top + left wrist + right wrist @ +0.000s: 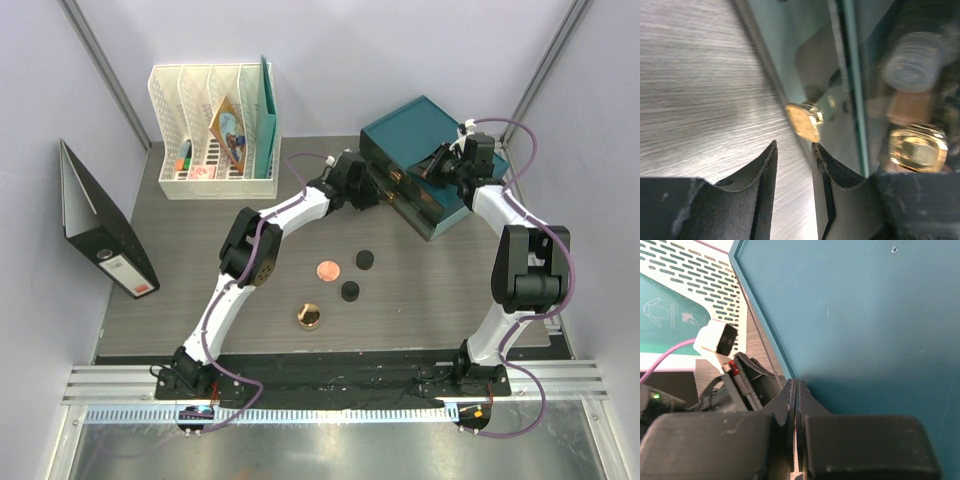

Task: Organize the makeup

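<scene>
A coral round compact [327, 270], two black pots [364, 260] [349, 291] and a gold jar [309, 316] lie on the table's middle. My left gripper [372, 190] is at the front of the teal drawer box [415, 135]. In the left wrist view it [794, 145] is open with a narrow gap, empty, its tips just below a gold drawer knob [805, 120]. A gold-capped bottle [917, 147] shows blurred behind the clear drawer front. My right gripper [434, 168] [796, 382] is shut and empty, resting on the box's teal top [865, 315]. The tubes and glass bottle are hidden.
A white mesh file organizer [213, 130] with papers and small items stands at the back left. A black binder [100, 225] leans at the left edge. The teal box fills the back right.
</scene>
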